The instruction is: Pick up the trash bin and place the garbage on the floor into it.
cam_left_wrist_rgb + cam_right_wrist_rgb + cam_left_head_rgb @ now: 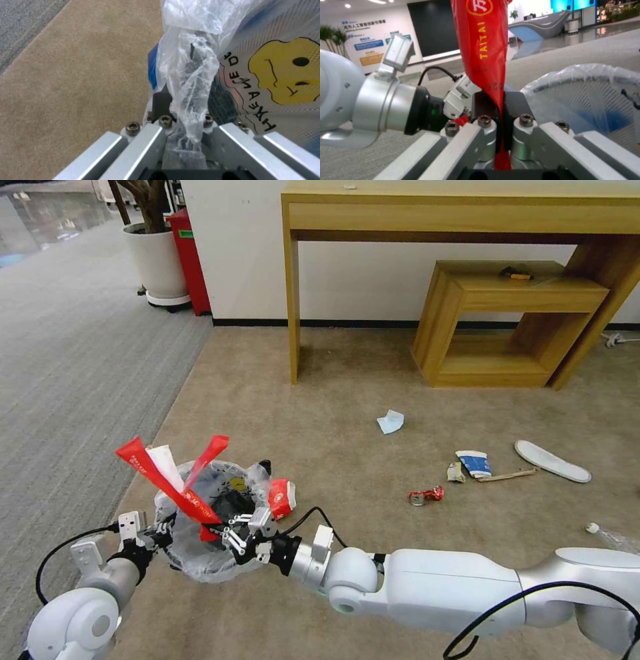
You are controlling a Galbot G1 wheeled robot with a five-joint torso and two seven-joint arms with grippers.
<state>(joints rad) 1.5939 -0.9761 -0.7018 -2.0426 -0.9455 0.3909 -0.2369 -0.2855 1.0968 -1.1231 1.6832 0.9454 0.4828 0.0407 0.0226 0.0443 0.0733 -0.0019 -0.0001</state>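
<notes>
- The floor [347,400] is beige carpet, meeting a grey striped carpet [73,353] on the robot's left, with a wooden desk [460,217] and a low wooden shelf unit [513,323] against the wall ahead.
- The trash bin [220,513], dark mesh lined with a crinkly bag showing a yellow face, hangs off the floor just in front of the robot, held by the left arm alone.
- The left end effector [157,537] is pressed together on the bin's rim and bag [190,82] at the side nearer the grey carpet.
- The right end effector [233,532] reaches across to the bin's mouth, its fingers [515,105] pinching a long red wrapper [485,50] that sticks up over the opening.
- A second red strip [208,455] and a white piece [164,463] are part of the wrapper held over the bin; a red-and-white cup [283,497] lies on the floor beside the bin.
- Well to the right on the floor lie a white slipper [552,461], a blue-white paper cup [474,463], a wooden stick [508,475], a crushed can [425,496] and a pale tissue [391,421].
</notes>
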